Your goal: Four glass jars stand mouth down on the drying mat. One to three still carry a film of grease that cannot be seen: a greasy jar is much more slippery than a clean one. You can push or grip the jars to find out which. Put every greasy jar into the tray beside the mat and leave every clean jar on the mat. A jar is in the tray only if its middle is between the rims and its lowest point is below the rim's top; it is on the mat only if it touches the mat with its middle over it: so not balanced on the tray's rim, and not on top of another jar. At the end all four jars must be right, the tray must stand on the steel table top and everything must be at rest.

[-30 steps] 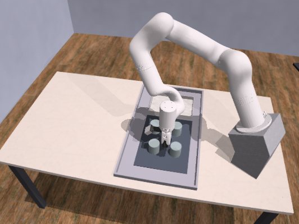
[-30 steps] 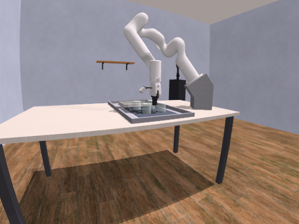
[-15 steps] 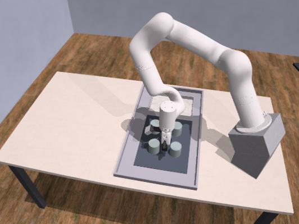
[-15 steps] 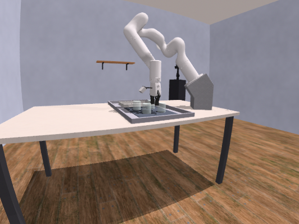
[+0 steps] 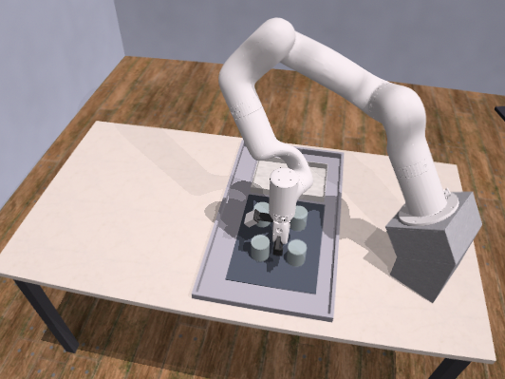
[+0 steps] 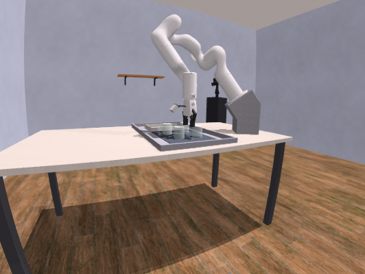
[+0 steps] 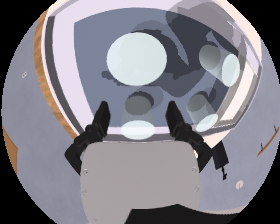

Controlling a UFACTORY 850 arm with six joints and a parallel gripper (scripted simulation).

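From the top view we read the table [image 5: 119, 198] from left to right; its pale surface carries a long grey steel top [image 5: 209, 274] with raised edges, set lengthwise near the middle; on the near part of that steel top lies the dark drying mat [image 5: 285, 275], and beyond it, at the far end, sits the pale tray [image 5: 315, 166], partly hidden by the arm's wrist; we see no jar in the tray.

On the mat we count four jars, all mouth down, in a rough square; the near-left jar [image 5: 260, 248] and the far-left jar [image 5: 262, 210] stand on the left of the gripper; the far-right jar [image 5: 299, 217] and the near-right jar [image 5: 295, 253] stand on its right; all four are apart from one another.

The gripper [image 5: 278, 246] points straight down over the middle of the square, between the four jars; its fingers are spread as wide as they go and hold nothing; in the wrist view a jar [image 7: 136, 60] shows large ahead of the spread fingers, and we cannot tell from that view which of the four it is.

Further right, the white arm [image 5: 403, 131] rises from a grey block [image 5: 427, 259] at the table's right edge; in the side view a small wooden shelf [image 6: 140, 76] hangs on the back wall.
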